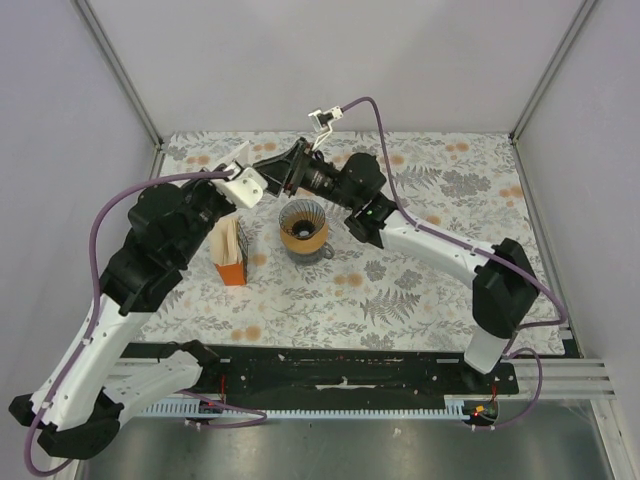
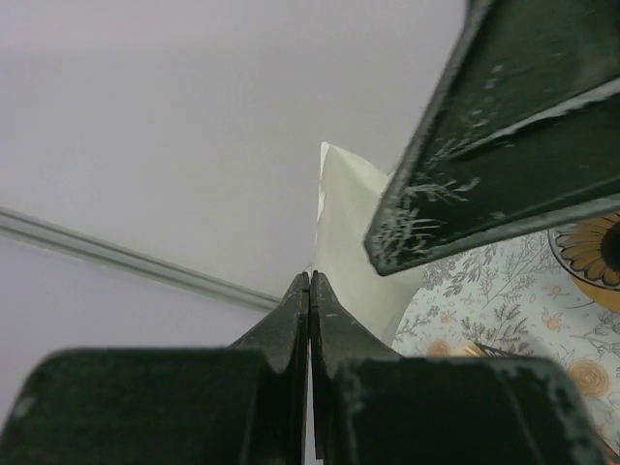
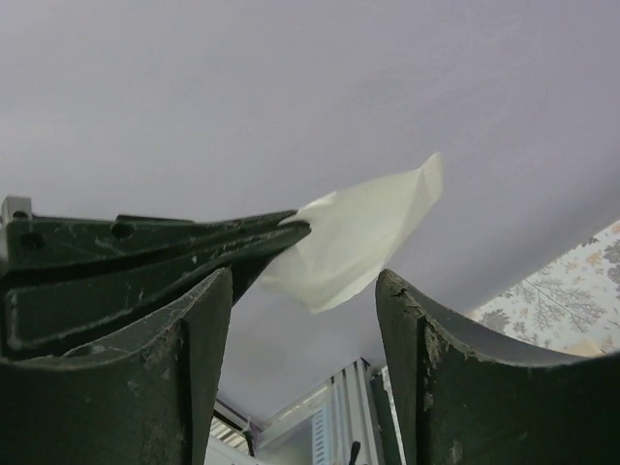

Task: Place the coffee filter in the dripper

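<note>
On the left of the desk [image 1: 430, 290] an orange packet [image 1: 230, 257] stands upright, just beside the left arm. Above it the left gripper [image 2: 309, 278] is raised off the desk, its jaws clenched together on the lower edge of the filter [image 2: 351, 228]. The thin white paper sticks up and out from the pinched tips against the pale back wall, held in the air and touching nothing else that can be seen. Just to its right, the right gripper [image 3: 305, 281] faces the left one, its jaws released and spread wide. In the right wrist view the filter shows in the gap beyond the two fingers, and one of those fingers crosses in front of the paper in the left wrist view; whether it touches the paper cannot be told. Further right and nearer the arm bases, the dripper [image 1: 303, 228] sits upright on a cup [image 1: 322, 250] on the desk, its dark ribbed cone bare, apart from both grippers.
</note>
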Robot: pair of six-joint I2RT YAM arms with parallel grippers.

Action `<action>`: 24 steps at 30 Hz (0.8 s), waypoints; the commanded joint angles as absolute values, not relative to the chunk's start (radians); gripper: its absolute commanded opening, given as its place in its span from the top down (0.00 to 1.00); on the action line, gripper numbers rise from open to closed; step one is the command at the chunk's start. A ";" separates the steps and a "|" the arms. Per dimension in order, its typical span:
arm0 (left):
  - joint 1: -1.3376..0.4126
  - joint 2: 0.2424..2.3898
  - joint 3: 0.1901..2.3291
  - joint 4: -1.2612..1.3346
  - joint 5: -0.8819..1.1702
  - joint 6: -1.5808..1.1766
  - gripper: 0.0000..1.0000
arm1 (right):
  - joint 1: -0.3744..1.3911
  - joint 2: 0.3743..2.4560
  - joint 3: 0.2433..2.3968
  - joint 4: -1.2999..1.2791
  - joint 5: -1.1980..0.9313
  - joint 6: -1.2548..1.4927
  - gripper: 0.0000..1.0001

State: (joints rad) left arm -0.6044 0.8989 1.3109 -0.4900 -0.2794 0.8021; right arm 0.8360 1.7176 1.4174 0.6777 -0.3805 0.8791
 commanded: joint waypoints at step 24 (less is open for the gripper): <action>-0.611 0.919 1.193 -0.344 -0.325 0.963 0.60 | 0.871 1.824 1.560 0.667 -0.327 0.956 1.00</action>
State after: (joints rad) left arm -0.6075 0.8902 1.1862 -0.3946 -0.2298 0.9184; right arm 0.8520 1.9057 1.5597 0.6678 -0.3695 1.0042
